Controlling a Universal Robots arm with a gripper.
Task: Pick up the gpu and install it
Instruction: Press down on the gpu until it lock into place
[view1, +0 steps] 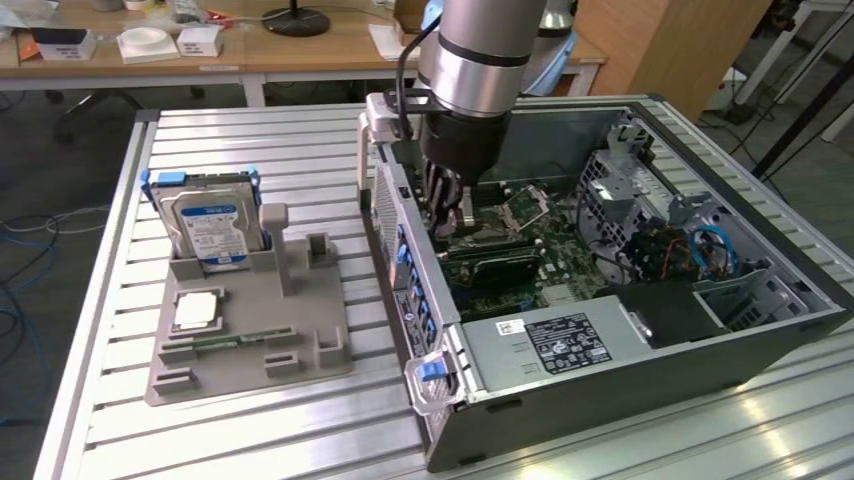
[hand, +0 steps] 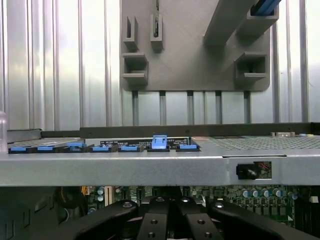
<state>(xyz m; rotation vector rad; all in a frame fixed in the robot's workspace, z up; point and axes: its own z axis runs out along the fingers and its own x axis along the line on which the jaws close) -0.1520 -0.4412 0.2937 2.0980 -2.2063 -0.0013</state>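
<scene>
From my station I see the arm (view1: 470, 60) reaching down into the open computer case (view1: 747, 330) that lies on its side on the slatted metal desk (view1: 267, 440). The claw (view1: 451, 215) is low inside the case, just above the motherboard (view1: 561, 265), and its fingers (hand: 160, 220) are drawn together in a narrow pinch. Directly under them sits the gpu (view1: 491, 262), a dark flat card lying along the board near the case's slotted rear wall; the fingers are not clamped on its edge, and I cannot tell whether it is fully seated in its slot. In the wrist view the fingers converge below the case's grey wall, where a row of blue clips (hand: 159, 143) runs along the edge. Toward the exterior view's left, well apart from the case, a grey parts holder (view1: 247, 340) rests on the desk. A hard drive with a blue label (view1: 211, 228) stands upright at its far end, a square silver chip (view1: 196, 310) lies flat in a recess, and a narrow green memory stick (view1: 230, 341) lies nearer the front.
</scene>
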